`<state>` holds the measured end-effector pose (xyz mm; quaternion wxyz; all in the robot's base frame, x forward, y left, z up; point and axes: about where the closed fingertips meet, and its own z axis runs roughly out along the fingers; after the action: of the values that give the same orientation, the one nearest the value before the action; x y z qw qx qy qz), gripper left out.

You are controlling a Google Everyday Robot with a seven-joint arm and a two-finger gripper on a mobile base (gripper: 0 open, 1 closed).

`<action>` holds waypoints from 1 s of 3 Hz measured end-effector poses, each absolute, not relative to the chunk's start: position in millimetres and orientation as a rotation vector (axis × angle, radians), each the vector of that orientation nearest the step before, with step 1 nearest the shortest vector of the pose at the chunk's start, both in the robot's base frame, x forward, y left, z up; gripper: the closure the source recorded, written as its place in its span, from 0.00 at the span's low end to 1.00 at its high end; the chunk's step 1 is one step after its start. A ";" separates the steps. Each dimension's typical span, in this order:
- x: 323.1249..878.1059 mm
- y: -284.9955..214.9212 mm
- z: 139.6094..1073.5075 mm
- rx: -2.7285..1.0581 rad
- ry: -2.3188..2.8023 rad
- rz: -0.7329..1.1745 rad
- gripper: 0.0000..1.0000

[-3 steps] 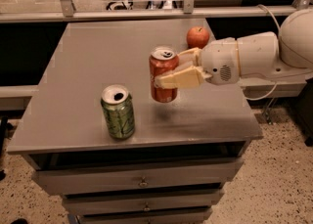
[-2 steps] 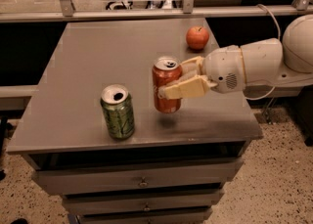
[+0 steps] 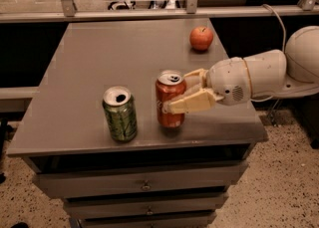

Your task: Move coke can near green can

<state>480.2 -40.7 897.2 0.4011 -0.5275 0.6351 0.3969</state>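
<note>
The coke can (image 3: 169, 98) is red with a silver top and stands upright on the grey table (image 3: 99, 57), near its front edge. My gripper (image 3: 180, 94) reaches in from the right and its cream fingers (image 3: 192, 103) close around the can's right side. The green can (image 3: 120, 113), with a mottled yellow-green pattern and open silver top, stands upright just left of the coke can, a small gap between them.
A red apple (image 3: 201, 38) sits at the back right of the table. My white arm (image 3: 259, 75) extends over the table's right edge. Drawers (image 3: 144, 186) are below the tabletop. A railing and glass run behind the table.
The gripper has carried the coke can down and slightly forward; the can was held above the table before and now stands on the surface close to the green can.
</note>
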 end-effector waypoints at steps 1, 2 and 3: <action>480.0 -32.6 888.5 -1.355 1.565 1.022 1.00; 480.9 -24.9 882.9 -1.368 1.540 1.033 0.82; 479.1 -12.1 885.8 -1.383 1.503 1.043 0.58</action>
<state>479.1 -12.1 885.8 0.4116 -0.5495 0.5975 0.4144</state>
